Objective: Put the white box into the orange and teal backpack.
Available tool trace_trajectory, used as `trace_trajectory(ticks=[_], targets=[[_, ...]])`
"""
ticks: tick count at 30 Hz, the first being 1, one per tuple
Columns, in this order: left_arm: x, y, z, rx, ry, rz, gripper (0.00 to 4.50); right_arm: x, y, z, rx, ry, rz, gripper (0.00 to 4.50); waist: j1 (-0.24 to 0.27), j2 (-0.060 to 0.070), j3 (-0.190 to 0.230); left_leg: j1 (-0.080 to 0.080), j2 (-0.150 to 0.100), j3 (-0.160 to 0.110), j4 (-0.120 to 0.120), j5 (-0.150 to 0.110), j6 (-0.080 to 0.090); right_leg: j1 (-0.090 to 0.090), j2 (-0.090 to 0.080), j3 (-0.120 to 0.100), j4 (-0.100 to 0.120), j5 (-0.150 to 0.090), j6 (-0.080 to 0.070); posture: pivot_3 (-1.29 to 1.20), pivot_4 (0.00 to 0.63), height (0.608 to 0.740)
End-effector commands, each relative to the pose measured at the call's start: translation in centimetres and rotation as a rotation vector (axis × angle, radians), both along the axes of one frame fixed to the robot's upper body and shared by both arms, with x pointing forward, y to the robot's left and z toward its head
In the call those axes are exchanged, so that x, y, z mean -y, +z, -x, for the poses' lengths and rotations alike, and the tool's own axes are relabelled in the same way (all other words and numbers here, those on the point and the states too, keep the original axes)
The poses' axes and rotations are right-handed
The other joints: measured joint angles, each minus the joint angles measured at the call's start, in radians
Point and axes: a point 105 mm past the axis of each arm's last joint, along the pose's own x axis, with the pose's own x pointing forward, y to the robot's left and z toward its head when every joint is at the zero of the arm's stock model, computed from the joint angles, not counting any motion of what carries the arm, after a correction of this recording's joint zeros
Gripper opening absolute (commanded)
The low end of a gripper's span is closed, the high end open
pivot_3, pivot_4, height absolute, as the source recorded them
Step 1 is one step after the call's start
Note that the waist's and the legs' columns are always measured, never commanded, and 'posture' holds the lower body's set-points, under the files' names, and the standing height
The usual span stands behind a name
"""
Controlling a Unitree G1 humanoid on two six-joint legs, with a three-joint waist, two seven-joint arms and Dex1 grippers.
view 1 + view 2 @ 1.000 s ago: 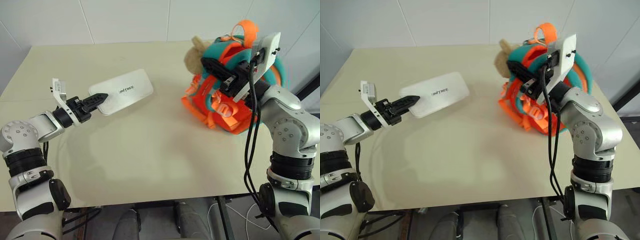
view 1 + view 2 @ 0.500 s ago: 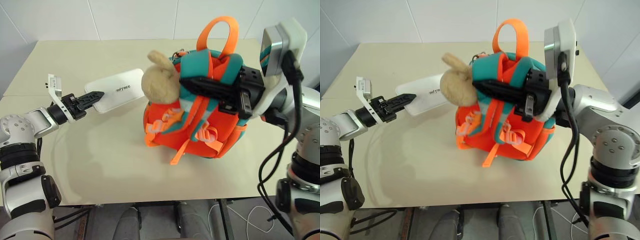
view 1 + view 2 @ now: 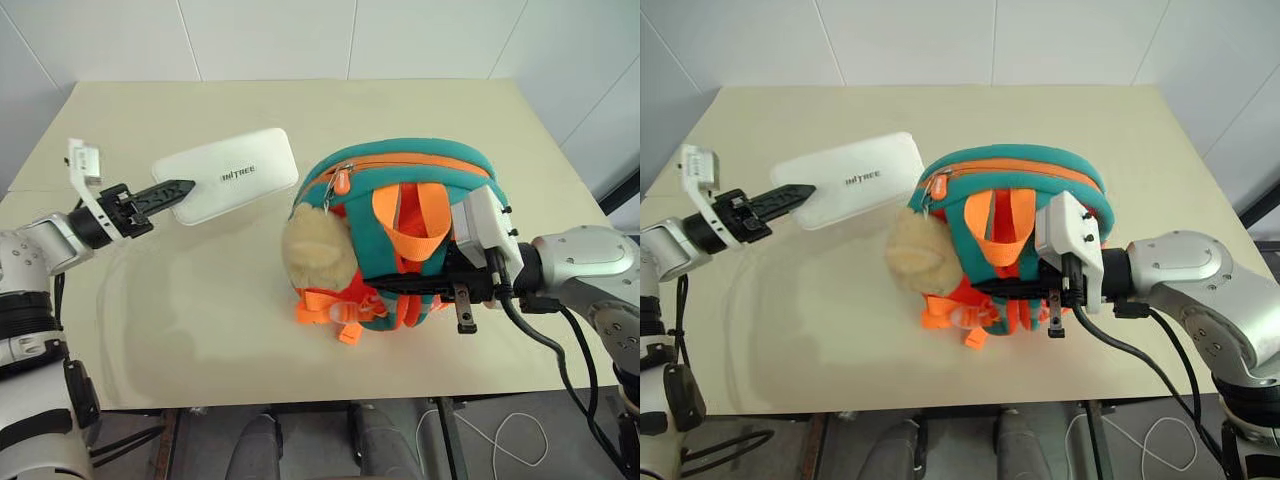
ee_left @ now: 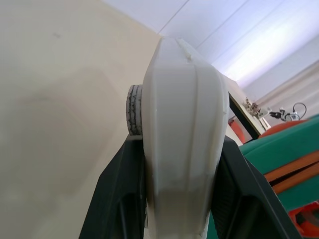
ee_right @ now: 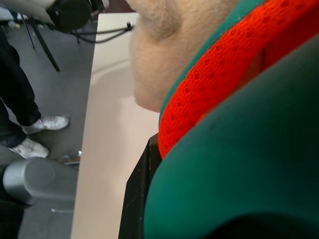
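Note:
The white box (image 3: 226, 175) with dark lettering hangs a little above the table at the left. My left gripper (image 3: 178, 189) is shut on its near short end, and in the left wrist view the box (image 4: 182, 134) sits between the two black fingers (image 4: 119, 199). The orange and teal backpack (image 3: 400, 200) rests at the table's middle right, teal top and closed orange zipper facing up, with a tan bear charm (image 3: 318, 255) hanging at its left. My right gripper (image 3: 400, 284) is shut on the backpack's near side, by the orange straps.
The cream table (image 3: 220, 340) has open room along its front edge. A person's legs and white shoes (image 5: 30, 134) stand on the floor beside the table.
My right gripper has pulled the backpack down and nearer to me, turning it so the teal zipper top faces up. The left gripper has raised the box slightly and drawn it left.

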Motion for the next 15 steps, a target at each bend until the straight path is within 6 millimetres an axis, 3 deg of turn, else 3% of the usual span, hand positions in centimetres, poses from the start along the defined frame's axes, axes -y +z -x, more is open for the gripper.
trace_trajectory(ticks=[1,7,15], targets=[[-0.3,4.3,3.0,0.308,-0.09,-0.013,1.26,1.1,-0.2,-0.7,0.034,-0.036,0.03,0.0,0.001,0.0,0.0,0.0,0.0,0.0,0.0,0.0,0.0,0.0,0.0,0.0,0.0,0.0,0.0,0.0,0.15,0.74],[-0.1,5.9,6.0,0.497,-0.195,-0.048,1.26,1.4,-0.4,-1.3,0.033,-0.057,0.024,0.0,0.006,0.0,0.0,0.0,0.0,0.0,0.001,0.0,0.0,0.001,0.0,0.0,0.0,0.0,0.0,0.0,0.15,0.74],[1.0,5.8,7.9,0.496,-0.313,-0.115,1.26,1.7,-0.5,-1.9,0.029,-0.082,0.016,0.0,0.006,0.0,0.0,0.001,0.0,0.0,0.001,0.0,0.0,0.001,0.0,0.0,0.001,0.0,0.0,0.0,0.15,0.74]])
